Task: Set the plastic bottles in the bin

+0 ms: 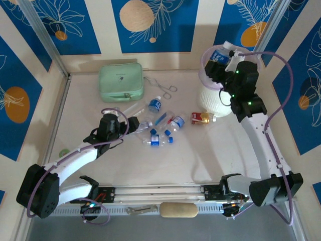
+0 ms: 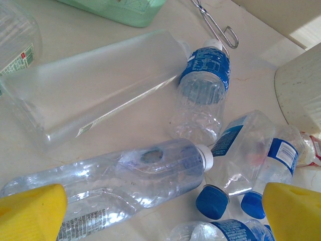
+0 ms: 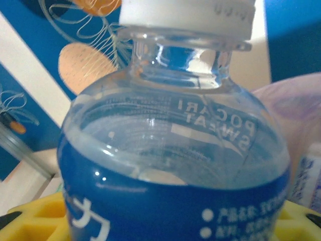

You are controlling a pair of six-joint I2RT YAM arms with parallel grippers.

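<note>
Several plastic bottles (image 1: 161, 129) lie in a loose heap at the table's middle, clear with blue labels and blue or white caps. My left gripper (image 1: 134, 123) is open just left of the heap. In the left wrist view its yellow fingertips (image 2: 31, 210) stand wide on either side of a clear bottle with a white cap (image 2: 150, 170), and the left gripper (image 2: 160, 213) touches nothing. My right gripper (image 1: 220, 64) hangs over the white slatted bin (image 1: 213, 100), shut on a blue-labelled bottle with a white cap (image 3: 170, 150). The bin's lilac bag (image 3: 296, 105) shows behind it.
A mint-green zip case (image 1: 120, 81) lies at the back left, with metal tongs (image 1: 163, 88) beside it. A clear bottle with a red-and-yellow label (image 1: 200, 117) rests at the bin's foot. A clear rectangular container (image 2: 100, 85) lies left of the heap.
</note>
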